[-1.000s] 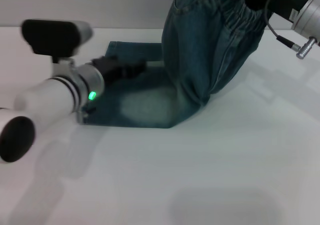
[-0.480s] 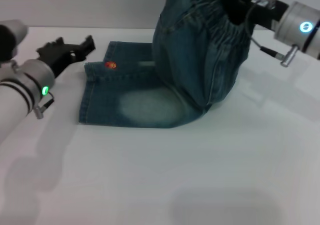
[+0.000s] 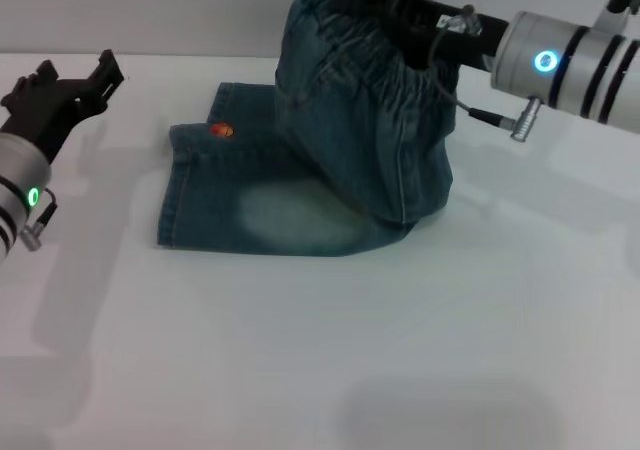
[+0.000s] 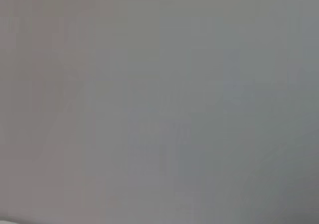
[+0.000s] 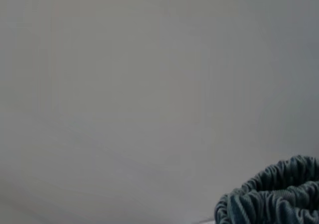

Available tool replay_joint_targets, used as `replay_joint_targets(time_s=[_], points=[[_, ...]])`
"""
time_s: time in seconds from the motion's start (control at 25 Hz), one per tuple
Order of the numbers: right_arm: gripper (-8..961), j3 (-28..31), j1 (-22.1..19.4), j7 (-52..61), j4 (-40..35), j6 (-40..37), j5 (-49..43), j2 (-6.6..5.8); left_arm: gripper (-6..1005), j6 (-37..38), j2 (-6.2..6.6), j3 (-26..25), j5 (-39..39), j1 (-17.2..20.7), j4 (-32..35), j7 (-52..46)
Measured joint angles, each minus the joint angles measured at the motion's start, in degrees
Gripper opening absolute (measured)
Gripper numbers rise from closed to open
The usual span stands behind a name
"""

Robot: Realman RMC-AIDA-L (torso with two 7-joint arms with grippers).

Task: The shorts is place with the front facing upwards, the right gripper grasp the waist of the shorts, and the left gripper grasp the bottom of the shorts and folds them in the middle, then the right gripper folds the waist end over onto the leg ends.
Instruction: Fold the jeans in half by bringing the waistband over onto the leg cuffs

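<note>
One pair of blue-green washed denim shorts (image 3: 300,185) lies on the white tabletop (image 3: 400,350) toward its far edge, already doubled lengthwise, with two grippers in view. The right gripper (image 3: 415,10), a black claw on a white and silver arm with a blue light, is pinched on the gathered, ruffled waist (image 3: 385,65) and holds it raised above the far middle of the tabletop, so the upper cloth hangs as a draped hump while the lower part rests flat. The straight hemmed leg ends (image 3: 185,185) lie flat toward the left side, and a small orange ball print (image 3: 222,129) shows near their far corner; the rest of the print is hidden. The left gripper (image 3: 70,85), a black two-fingered claw on a white arm with a green light, hovers near the far left edge, fingers spread, well apart from the cloth. The left wrist view shows only blank grey. The right wrist view catches just a cut-off curl of ruffled waistband (image 5: 271,196). Bare tabletop runs wide along the near edge and the right side.
</note>
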Motion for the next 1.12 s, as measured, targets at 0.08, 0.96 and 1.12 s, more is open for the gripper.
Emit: replay_joint_targets(time_s=[0.08, 0.96, 1.12], points=[[111, -1.3, 0.6, -0.1, 0.0, -1.1, 0.0, 0.01, 790, 0.3, 0.04, 0.1, 0.0, 0.2, -0.3, 0.0], [403, -15.6, 9.6, 0.4, 0.7, -15.7, -0.1, 0.40, 786, 1.0, 0.15, 2.3, 0.4, -3.3, -6.0, 0.0], [502, -17.4, 9.1, -0.7, 1.2, -16.7, -0.5, 0.37, 786, 1.7, 0.13, 2.6, 0.4, -4.1, -6.8, 0.0]])
